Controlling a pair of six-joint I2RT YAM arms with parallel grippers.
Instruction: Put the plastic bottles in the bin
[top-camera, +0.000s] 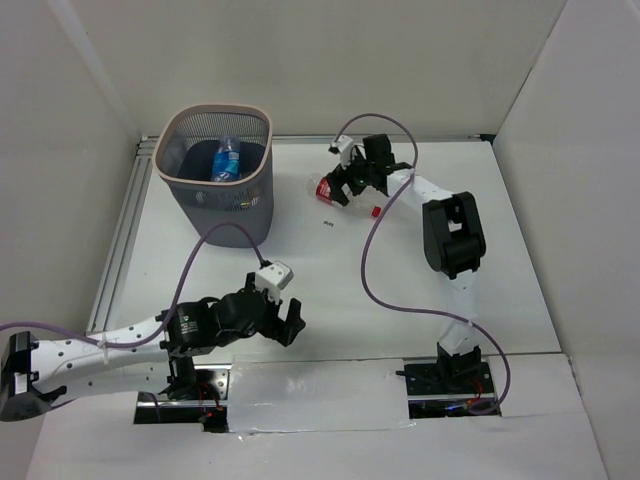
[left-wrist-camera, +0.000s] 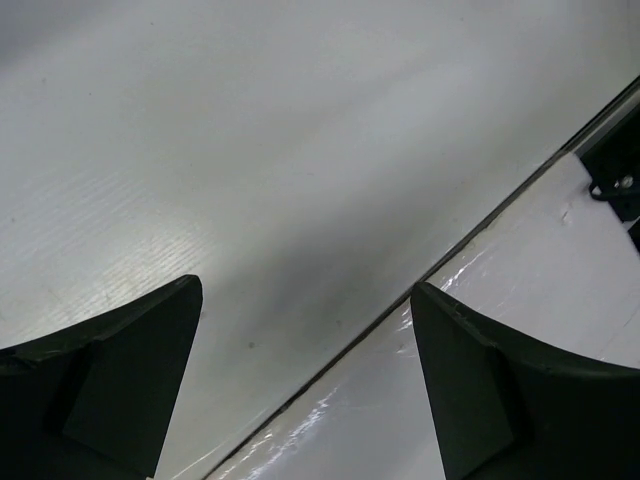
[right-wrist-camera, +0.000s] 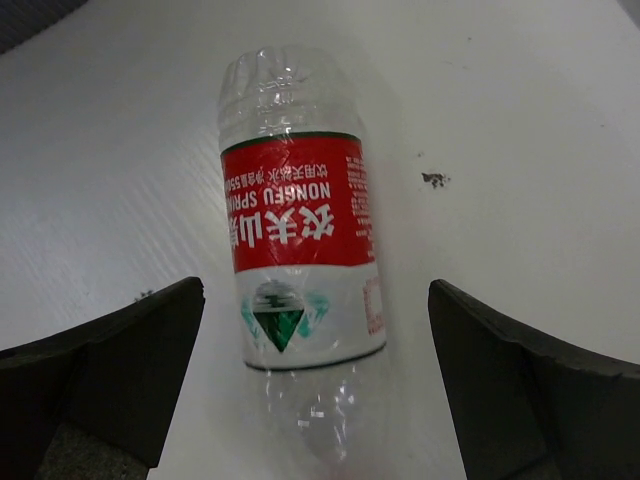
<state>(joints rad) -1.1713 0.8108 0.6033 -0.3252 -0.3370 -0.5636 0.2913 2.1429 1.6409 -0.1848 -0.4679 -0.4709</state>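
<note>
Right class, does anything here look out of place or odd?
One red-labelled bottle lies on its side on the table, outside the bin, between the open fingers of the right gripper. A dark speck sits beside it.

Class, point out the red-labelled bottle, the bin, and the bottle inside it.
Red-labelled bottle (right-wrist-camera: 300, 215): right wrist view, label.
Bin (top-camera: 215, 205): top external view, front wall.
Bottle in bin (top-camera: 226, 162): top external view, label.

Left tool (top-camera: 283, 328) hangs low, jaws parted; right tool (top-camera: 340, 188) reaches far forward, jaws likewise parted.
</note>
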